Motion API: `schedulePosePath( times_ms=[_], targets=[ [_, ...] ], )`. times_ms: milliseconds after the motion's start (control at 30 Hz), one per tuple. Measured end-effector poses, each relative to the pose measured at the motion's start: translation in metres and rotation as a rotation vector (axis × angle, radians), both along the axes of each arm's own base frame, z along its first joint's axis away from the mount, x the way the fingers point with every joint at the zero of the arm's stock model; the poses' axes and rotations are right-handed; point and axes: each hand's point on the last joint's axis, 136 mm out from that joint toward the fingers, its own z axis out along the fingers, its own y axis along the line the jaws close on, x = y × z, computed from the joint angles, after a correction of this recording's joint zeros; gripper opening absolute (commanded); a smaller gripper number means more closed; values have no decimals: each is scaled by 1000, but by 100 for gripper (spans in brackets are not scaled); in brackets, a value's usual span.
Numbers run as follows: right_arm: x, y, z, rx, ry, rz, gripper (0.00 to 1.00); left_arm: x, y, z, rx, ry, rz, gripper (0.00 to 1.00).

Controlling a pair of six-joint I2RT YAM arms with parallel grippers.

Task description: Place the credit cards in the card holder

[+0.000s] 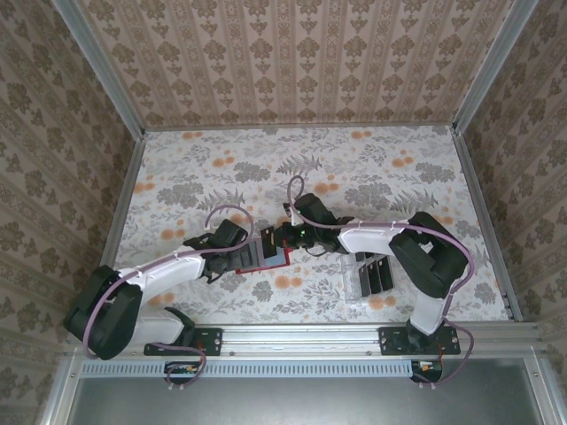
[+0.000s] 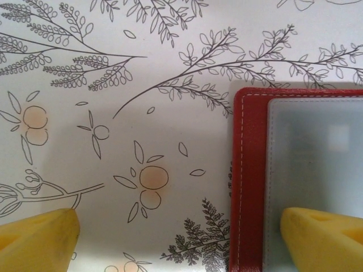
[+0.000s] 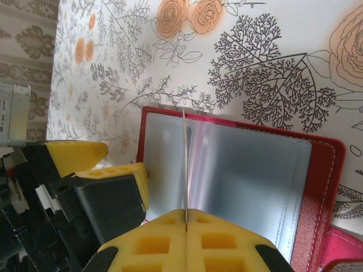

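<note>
From above, the left arm is stretching low across the desk and the right arm is folding back leftward. The left end effector and right end effector are meeting over the open card holder. The credit cards are standing in a clear tray nearby.

Left wrist: the left end effector is gaping wide, gripping nothing, one fingertip over the card holder.

Right wrist: the right end effector is pinching a thin sheet edge-on above the card holder; card or sleeve, I cannot tell.

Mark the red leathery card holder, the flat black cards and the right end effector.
Red leathery card holder (image 2: 248,170): left wrist view, stitched border.
Flat black cards (image 1: 374,274): top view, middle of the row.
Right end effector (image 3: 186,215): right wrist view, between yellow fingertips.
</note>
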Motion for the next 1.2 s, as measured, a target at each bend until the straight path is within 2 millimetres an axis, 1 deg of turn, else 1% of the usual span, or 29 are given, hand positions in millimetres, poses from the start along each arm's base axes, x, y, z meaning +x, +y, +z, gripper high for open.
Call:
schedulePosePath(
  times_ms=[500, 633, 900, 1200],
  targets=[
    [9, 8, -7, 123, -23, -57, 0, 0, 3, 0, 18, -7, 26, 100],
    [10, 9, -12, 129, -21, -62, 0, 0, 3, 0, 20, -9, 22, 100],
    [12, 11, -11, 154, -23, -72, 0, 0, 3, 0, 22, -11, 25, 100],
    [13, 12, -20, 159, -5, -83, 0, 0, 2, 0, 22, -12, 21, 100]
  ],
)
